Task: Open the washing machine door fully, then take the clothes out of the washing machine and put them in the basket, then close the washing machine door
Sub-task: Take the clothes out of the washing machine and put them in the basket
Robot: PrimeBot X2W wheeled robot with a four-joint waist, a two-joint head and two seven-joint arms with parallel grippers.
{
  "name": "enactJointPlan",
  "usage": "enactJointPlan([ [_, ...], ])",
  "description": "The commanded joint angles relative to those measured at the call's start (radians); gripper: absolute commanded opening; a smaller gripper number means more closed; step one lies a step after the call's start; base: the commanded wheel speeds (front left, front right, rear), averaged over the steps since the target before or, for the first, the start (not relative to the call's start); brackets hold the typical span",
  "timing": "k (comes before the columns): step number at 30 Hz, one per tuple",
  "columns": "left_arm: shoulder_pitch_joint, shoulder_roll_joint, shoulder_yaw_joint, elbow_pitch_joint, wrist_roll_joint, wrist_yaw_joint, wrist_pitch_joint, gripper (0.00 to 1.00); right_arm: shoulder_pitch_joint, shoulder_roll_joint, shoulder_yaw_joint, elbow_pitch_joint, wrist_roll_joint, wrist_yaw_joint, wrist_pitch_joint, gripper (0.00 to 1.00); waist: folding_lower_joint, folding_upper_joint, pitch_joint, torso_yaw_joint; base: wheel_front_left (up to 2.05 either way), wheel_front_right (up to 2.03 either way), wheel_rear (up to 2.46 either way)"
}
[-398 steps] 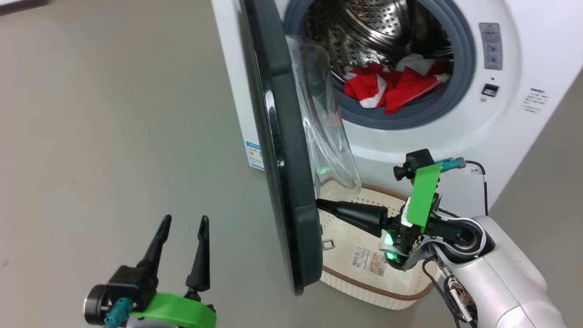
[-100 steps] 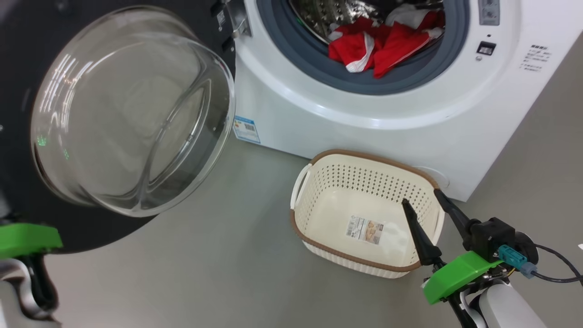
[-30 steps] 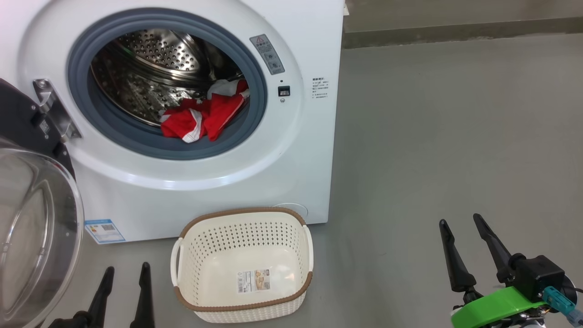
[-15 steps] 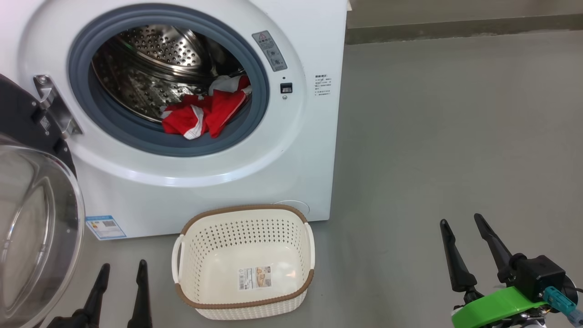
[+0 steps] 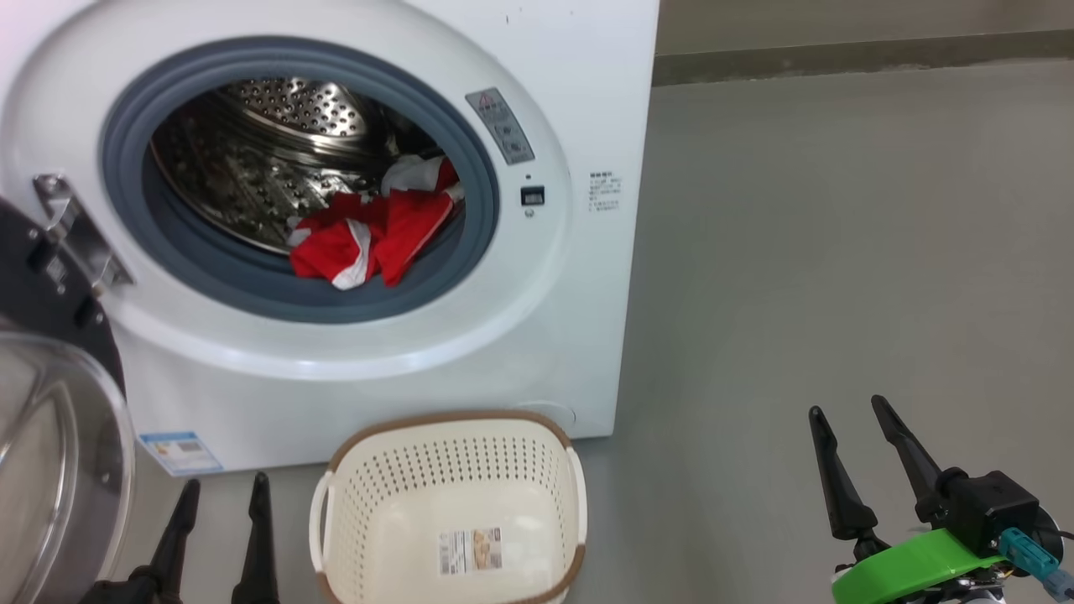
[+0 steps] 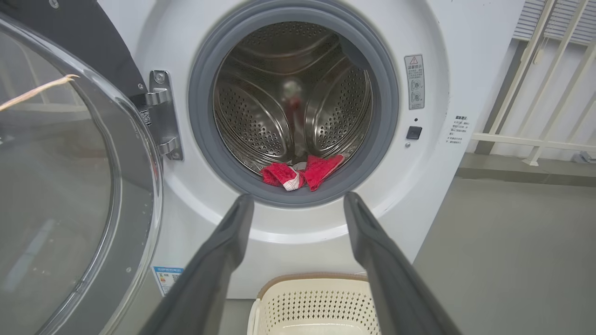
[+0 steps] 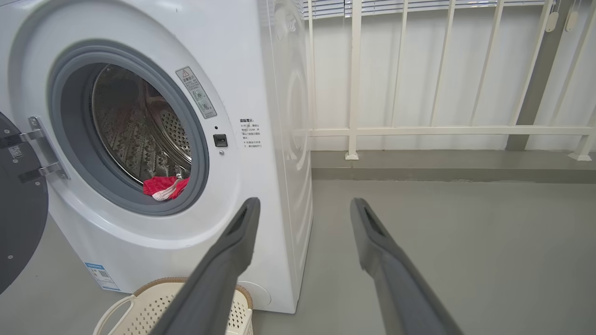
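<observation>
Facing the washing machine [image 5: 554,319] with its door [image 6: 56,177] swung wide to the left of my left fingers [image 5: 258,537], I judge step one done. Both pairs, left and right fingers [image 5: 833,478], stand apart and hold nothing. Red clothes [image 5: 369,239] lie at the front lip of the drum [image 5: 277,126], ahead of and above the left fingers, framed between their tips in the left wrist view. The heap's long axis runs sideways across the opening, corners drooping toward me. None is in the basket [image 5: 453,478], on the floor [image 5: 839,252] just right of the left fingers. Unloading and closing remain
</observation>
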Motion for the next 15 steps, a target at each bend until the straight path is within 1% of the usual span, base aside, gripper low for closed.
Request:
enactJointPlan([
  [1,-0.032,0.018,0.031,-0.028,0.005,-0.004,-0.012,1.00,-0.024,-0.016,0.022,-0.019,0.008,0.006,-0.009,1.00,0.0000,-0.0001,0.001,0.001,1.63,-1.63,0.00],
  [5,-0.030,0.017,0.031,-0.027,0.009,-0.001,-0.012,1.00,-0.028,-0.015,0.024,-0.015,0.009,0.006,-0.009,1.00,0.0000,-0.0001,0.002,0.002,1.29,-1.29,0.00],
  [8,-0.029,0.015,0.033,-0.029,0.009,0.001,-0.012,1.00,-0.030,-0.015,0.024,-0.014,0.010,0.006,-0.009,1.00,0.0000,-0.0001,0.002,0.003,0.81,-0.81,0.00],
  [11,-0.027,0.014,0.032,-0.029,0.013,0.001,-0.012,1.00,-0.031,-0.015,0.025,-0.014,0.010,0.006,-0.009,1.00,0.0000,-0.0001,0.001,0.004,0.40,-0.40,0.00],
  [15,-0.027,0.013,0.033,-0.031,0.016,0.000,-0.012,1.00,-0.031,-0.016,0.029,-0.015,0.008,0.006,-0.009,1.00,0.0000,-0.0001,0.001,0.005,0.03,-0.03,0.00],
])
